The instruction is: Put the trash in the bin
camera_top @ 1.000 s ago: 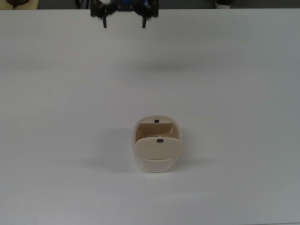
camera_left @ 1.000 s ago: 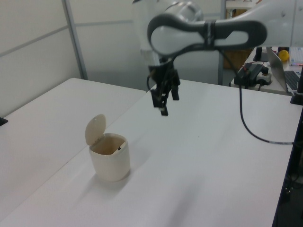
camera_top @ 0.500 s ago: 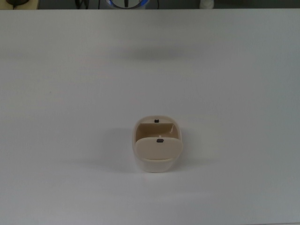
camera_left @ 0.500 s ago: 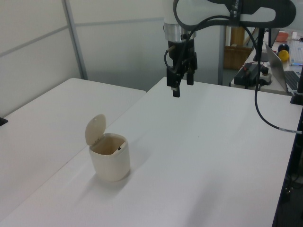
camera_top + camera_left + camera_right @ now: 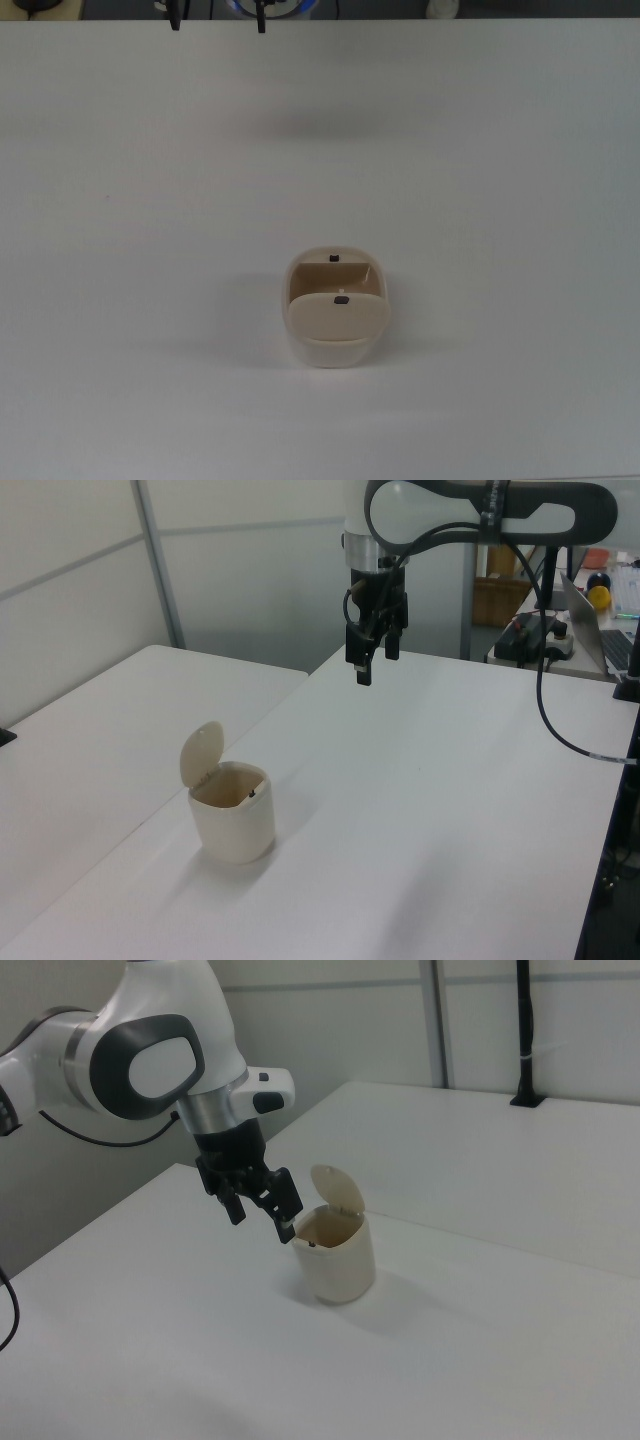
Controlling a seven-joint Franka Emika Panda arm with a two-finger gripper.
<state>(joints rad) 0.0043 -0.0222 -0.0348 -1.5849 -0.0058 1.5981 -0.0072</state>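
We are looking at one bin (image 5: 232, 823) sitting alone on the white worktop (image 5: 430, 810), its swing lid (image 5: 200, 753) tipped up so the tan mouth is facing the ceiling, ready to take whatever is dropped in. One arm, one tool (image 5: 371, 657), and the tool is hanging high over the far part of the worktop, well apart from the bin in the left view. Its fingers (image 5: 289, 1211) are spread with a clear gap and nothing between them. In the top view only the two dark tips are poking in at the top edge.

And the trash? We are counting none: no paper wad on the worktop in any view, none in the tool. The bin's tan inside shows only a small dark knob, so if the wad is lying deeper down, we cannot tell. We are reading this as the drop already made.
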